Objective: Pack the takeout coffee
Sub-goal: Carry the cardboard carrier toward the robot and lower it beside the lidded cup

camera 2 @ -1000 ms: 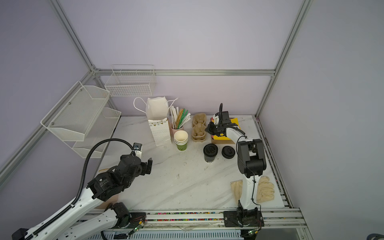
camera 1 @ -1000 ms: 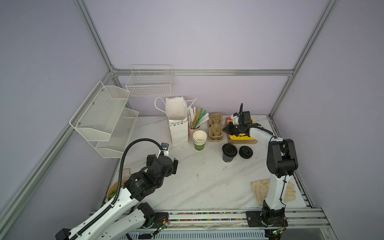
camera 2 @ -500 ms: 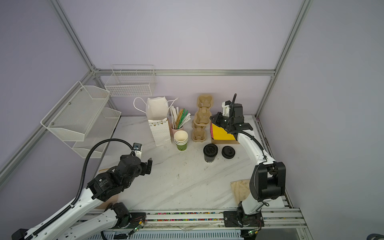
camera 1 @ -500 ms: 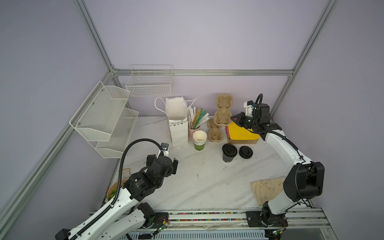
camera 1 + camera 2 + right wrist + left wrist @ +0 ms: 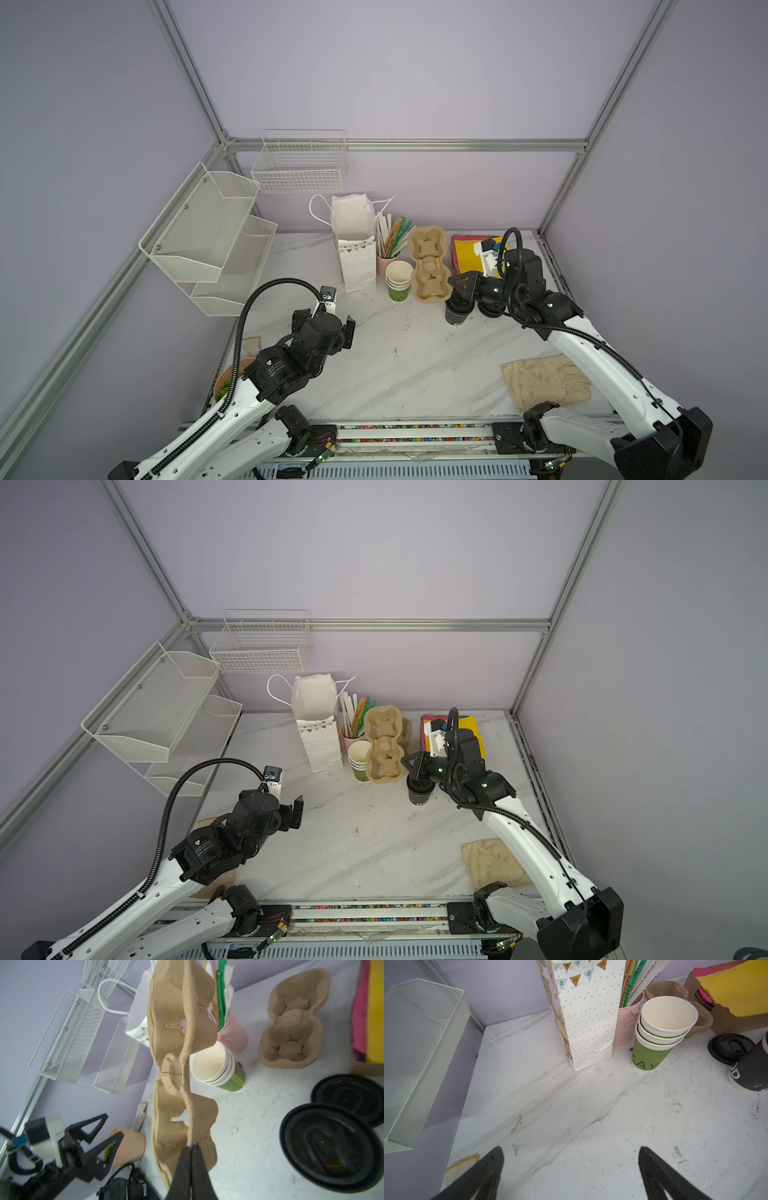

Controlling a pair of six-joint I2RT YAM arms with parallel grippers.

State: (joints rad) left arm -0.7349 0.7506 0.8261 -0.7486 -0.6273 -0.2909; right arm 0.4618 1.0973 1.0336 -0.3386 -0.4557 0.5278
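Note:
No lidded green cup shows, but a dark lidded takeout coffee cup is in view. My right gripper (image 5: 455,283) (image 5: 406,763) (image 5: 191,1147) is shut on the rim of a brown pulp cup carrier (image 5: 428,266) (image 5: 384,746) (image 5: 176,1047) and holds it in the air. The carrier hangs beside a nested stack of green cups (image 5: 399,280) (image 5: 359,759) (image 5: 660,1028) (image 5: 216,1066). A white paper bag (image 5: 355,245) (image 5: 318,729) (image 5: 587,1012) stands open left of the stack. My left gripper (image 5: 328,322) (image 5: 286,810) (image 5: 571,1153) is open over bare table, empty.
A dark cup with a black lid (image 5: 457,316) (image 5: 751,1068) and loose black lids (image 5: 490,309) (image 5: 351,1097) sit under my right arm. Behind are a second carrier (image 5: 291,1028), a pink cup of straws (image 5: 388,249) and a box of coloured napkins (image 5: 467,253). Wire racks (image 5: 208,237) line the left wall.
My right gripper took a carrier off the pile at the back, lifted it, and has brought it forward and left beside the green cups. The left arm has not moved.

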